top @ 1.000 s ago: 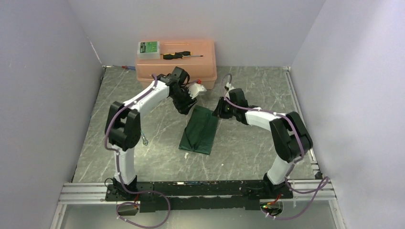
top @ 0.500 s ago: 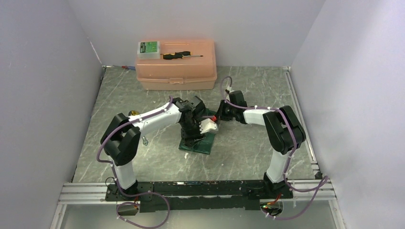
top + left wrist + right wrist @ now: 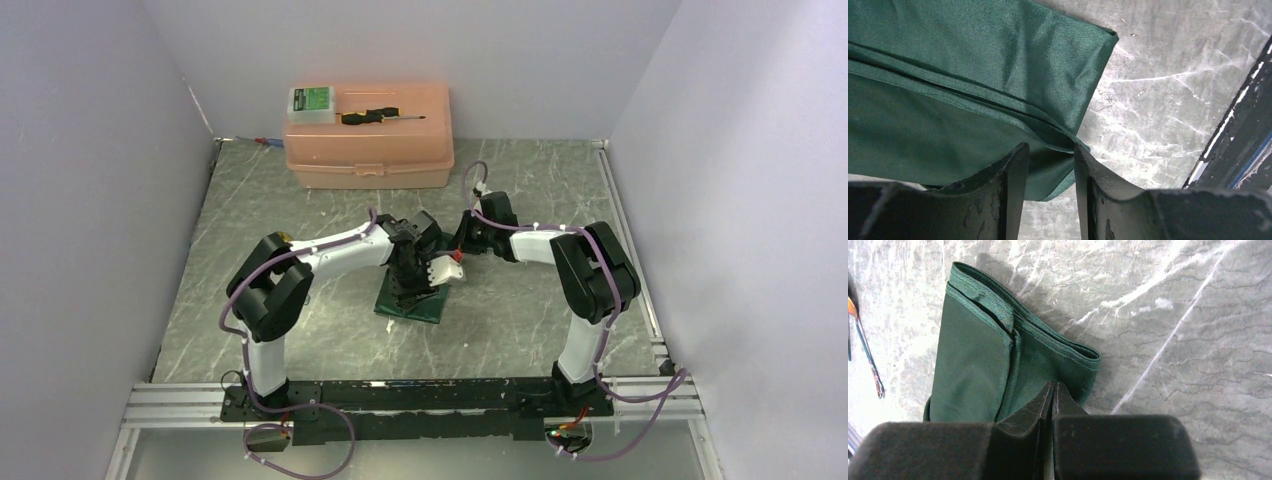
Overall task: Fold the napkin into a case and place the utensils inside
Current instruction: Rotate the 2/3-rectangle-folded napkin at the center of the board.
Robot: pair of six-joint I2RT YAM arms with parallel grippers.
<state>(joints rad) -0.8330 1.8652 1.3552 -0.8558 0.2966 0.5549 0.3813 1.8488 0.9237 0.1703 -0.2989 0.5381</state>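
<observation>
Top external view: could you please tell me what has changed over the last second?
The left gripper swung away from the peach plastic box and came down over the dark green cloth napkin; its jaws stand open at a folded edge. The right gripper barely shifted, jaws shut at the napkin's far corner. Nothing was visibly taken or released. Napkin and box stayed put.

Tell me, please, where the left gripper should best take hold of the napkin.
Probably the layered edge at the napkin's corner, between the left gripper's open jaws. Come from above: the cloth lies flat on the table, and its layers part there.
</observation>
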